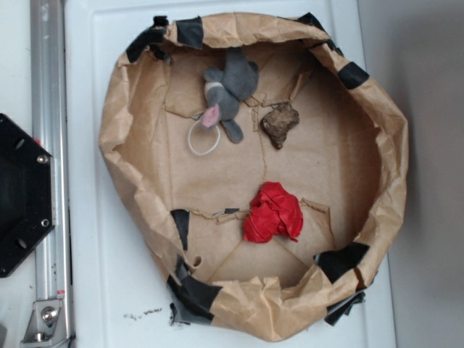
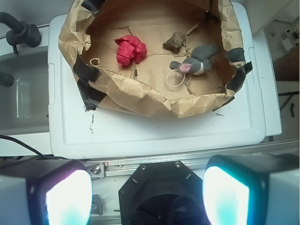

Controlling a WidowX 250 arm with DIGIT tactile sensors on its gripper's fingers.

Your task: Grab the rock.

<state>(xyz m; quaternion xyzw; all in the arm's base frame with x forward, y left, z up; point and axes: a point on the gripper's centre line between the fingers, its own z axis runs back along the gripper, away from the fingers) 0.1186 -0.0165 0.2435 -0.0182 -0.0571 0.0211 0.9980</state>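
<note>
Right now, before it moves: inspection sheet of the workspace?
Surface: crumpled brown paper basin with black tape patches, sitting on a white lid.
Job's things: rock lies free on the paper, near the plush mouse, apart from it.
Clutter: grey plush mouse, red crumpled wad.
Pincer: open, well short of the basin, holding nothing.
Cables: dark cable at left in wrist view.
Surroundings: metal rail, black base.

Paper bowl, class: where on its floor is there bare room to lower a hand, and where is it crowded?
Free: the floor of the paper bowl right of the rock and red wad, and left of the wad below the white ring. Crowded: the top, where the toy mouse, ring and rock cluster.
</note>
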